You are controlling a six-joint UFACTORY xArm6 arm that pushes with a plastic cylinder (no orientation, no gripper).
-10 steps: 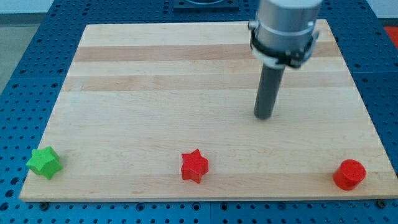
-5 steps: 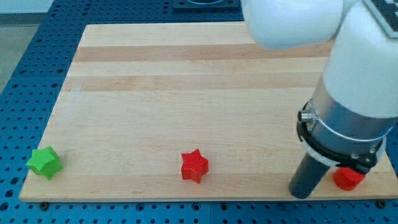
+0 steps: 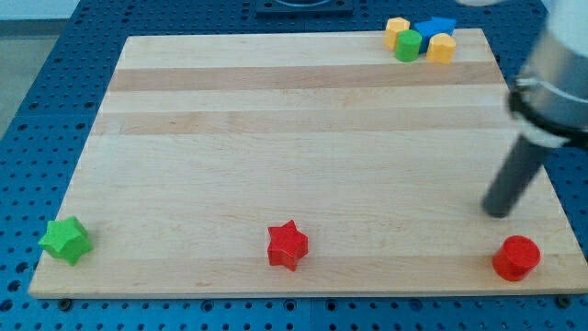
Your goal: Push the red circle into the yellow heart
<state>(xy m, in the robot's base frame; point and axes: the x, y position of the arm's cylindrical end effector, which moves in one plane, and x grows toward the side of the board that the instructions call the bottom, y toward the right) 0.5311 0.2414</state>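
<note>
- Camera view: wooden tabletop (image 3: 276, 138) on a blue pegboard. My tip (image 3: 497, 212) rests just above the red circle (image 3: 515, 257), near the view's bottom right, not touching it.
- Yellow heart (image 3: 442, 48) sits in a cluster at the view's top right (beside a green block (image 3: 408, 44)), well apart.
- No pincer exists on this rod.
- Step: approach; next, the tip likely must get below the circle to push it upward.

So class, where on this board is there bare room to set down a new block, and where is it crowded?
Free: the wide middle, between the green star, red star and my tip. Crowded: the view's top right, where yellow blocks, a green block and a blue block cluster.
</note>
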